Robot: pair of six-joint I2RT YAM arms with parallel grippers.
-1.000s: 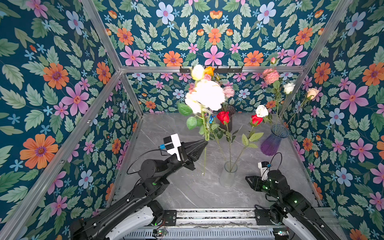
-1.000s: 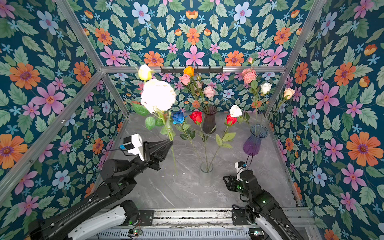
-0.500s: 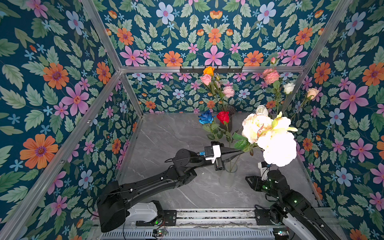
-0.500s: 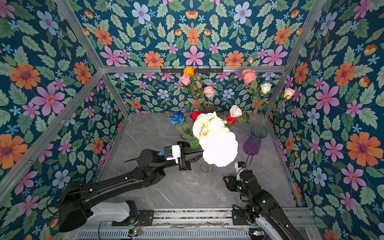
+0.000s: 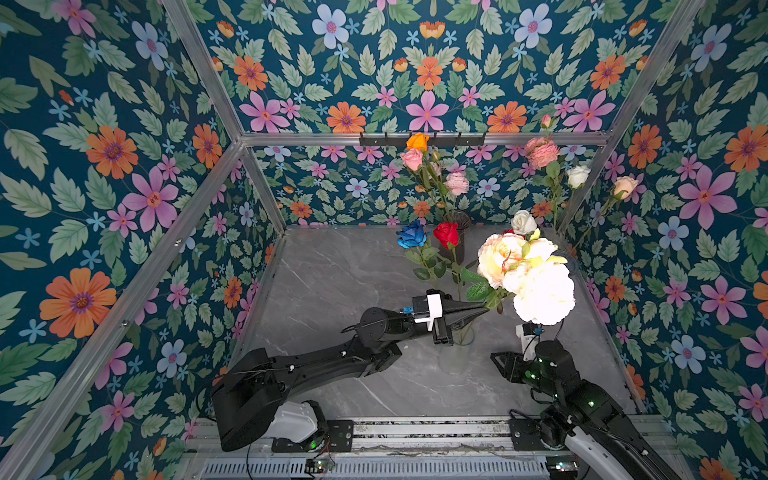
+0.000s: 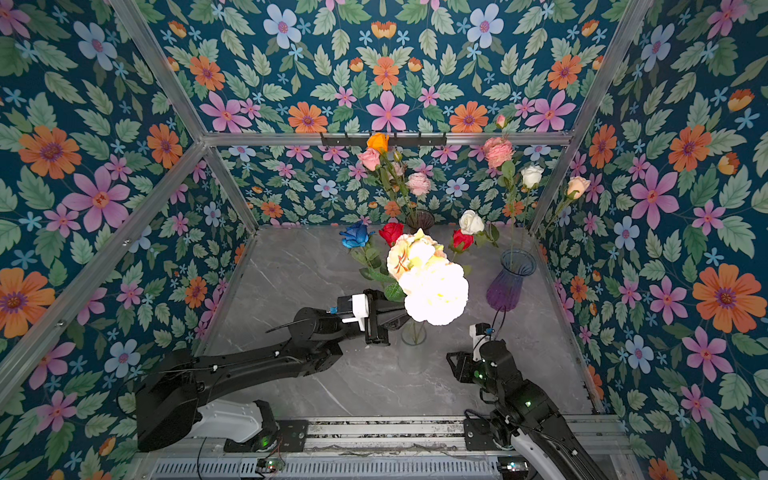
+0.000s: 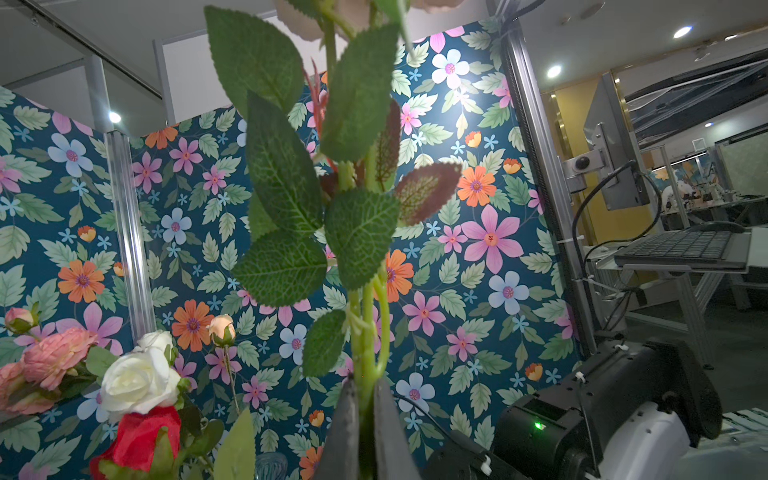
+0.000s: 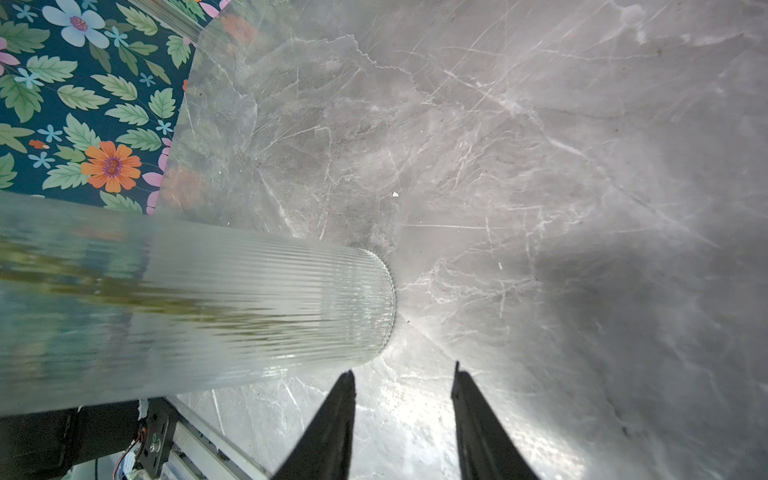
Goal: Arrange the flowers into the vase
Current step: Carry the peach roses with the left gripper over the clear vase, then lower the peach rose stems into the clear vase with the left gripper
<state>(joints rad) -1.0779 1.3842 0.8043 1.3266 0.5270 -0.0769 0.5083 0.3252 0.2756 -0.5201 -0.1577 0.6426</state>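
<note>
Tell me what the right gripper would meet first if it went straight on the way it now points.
Probably the marble tabletop: the right gripper, jaws apart, aims at bare stone beside the foot of the clear ribbed vase. Depth is unclear.

The clear vase [image 8: 249, 311] is ribbed glass, finely fluted and glossy. The desk [image 8: 540, 166] looks like grey veined marble with a soft sheen. Flower leaves [image 7: 282, 174] look like cloth, matt and veined. The frame rail [image 5: 299, 139] is brushed aluminium.
</note>
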